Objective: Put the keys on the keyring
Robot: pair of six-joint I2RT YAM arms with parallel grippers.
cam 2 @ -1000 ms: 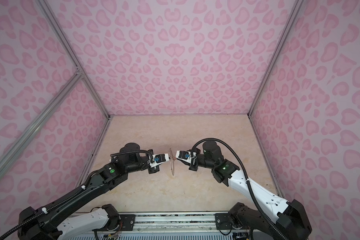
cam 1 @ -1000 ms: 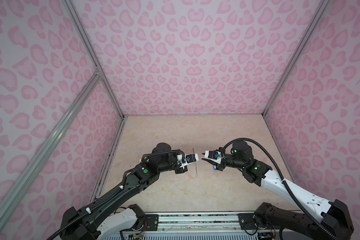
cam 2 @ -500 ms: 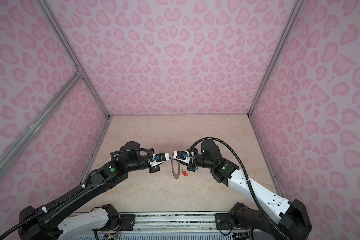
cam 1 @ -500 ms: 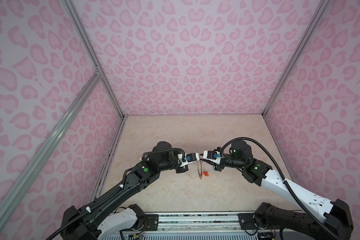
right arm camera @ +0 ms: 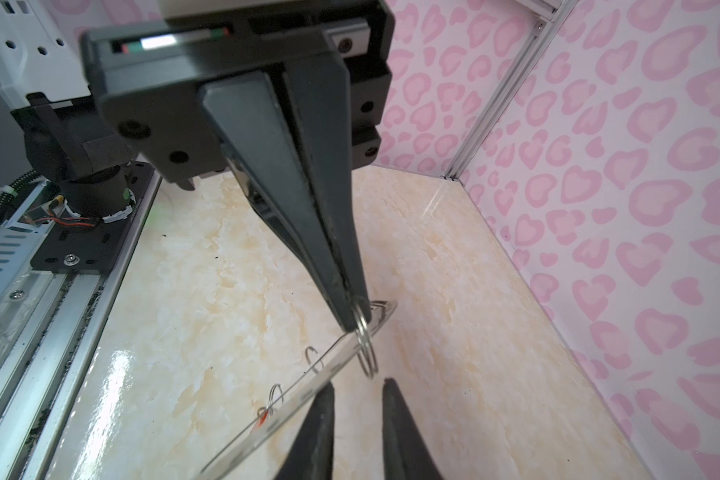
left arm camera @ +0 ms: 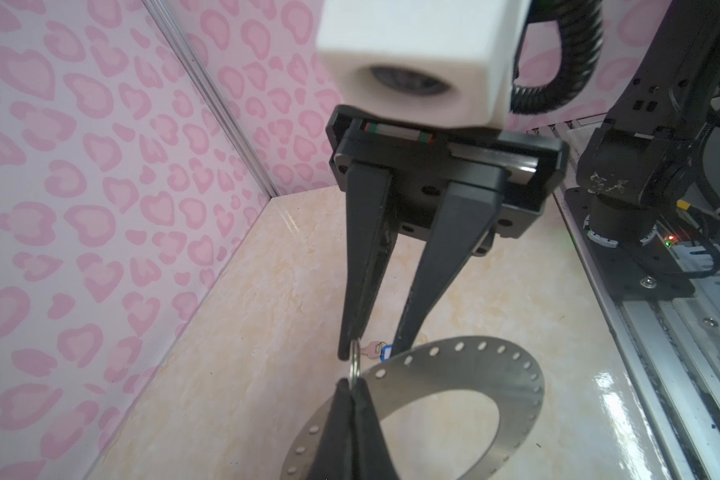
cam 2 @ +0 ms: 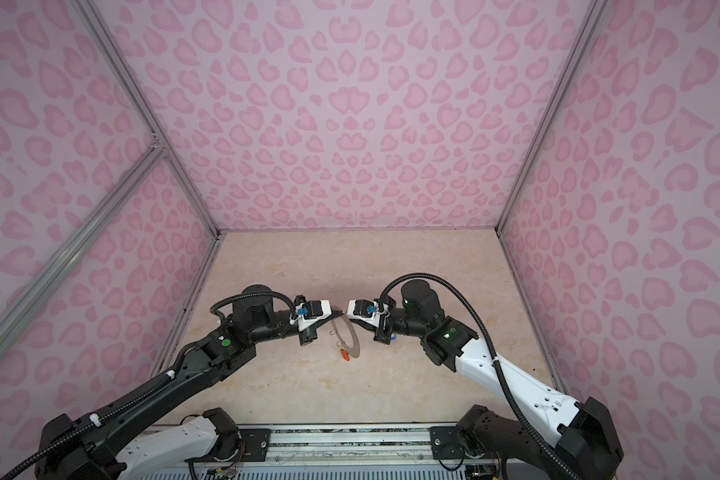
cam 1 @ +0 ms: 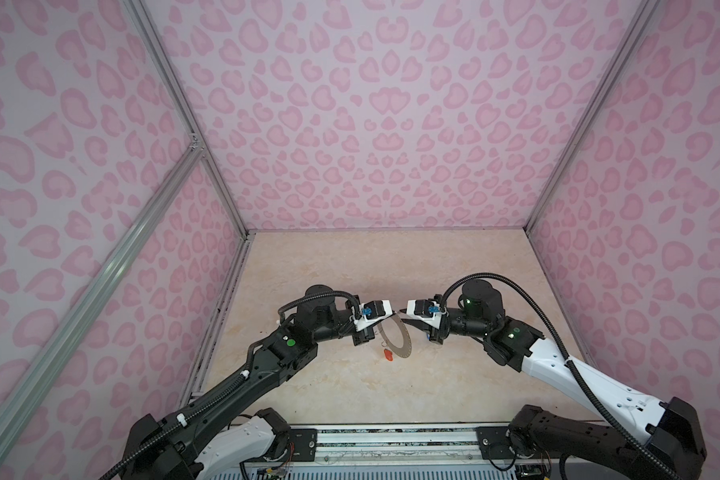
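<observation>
Two robot arms meet above the middle of a pale marble worktop (cam 1: 350,270), a little toward its front edge. The left gripper (left arm camera: 352,399) has its jaws pressed together on a small wire loop, from which the keyring (left arm camera: 474,374), a flat grey disc, hangs tilted off the worktop. The right gripper (right arm camera: 358,384) faces it with jaws slightly apart and empty, one finger just beside that loop. A red-tagged key (cam 1: 388,354) appears to hang from another loop on the disc. A blue-tagged key (left arm camera: 377,350) lies on the worktop below the right gripper. The pinch is on a thin wire loop, so a push from the right finger could swivel or slip the disc. That could also set the hanging key swinging and spoil the aim at the loop.
</observation>
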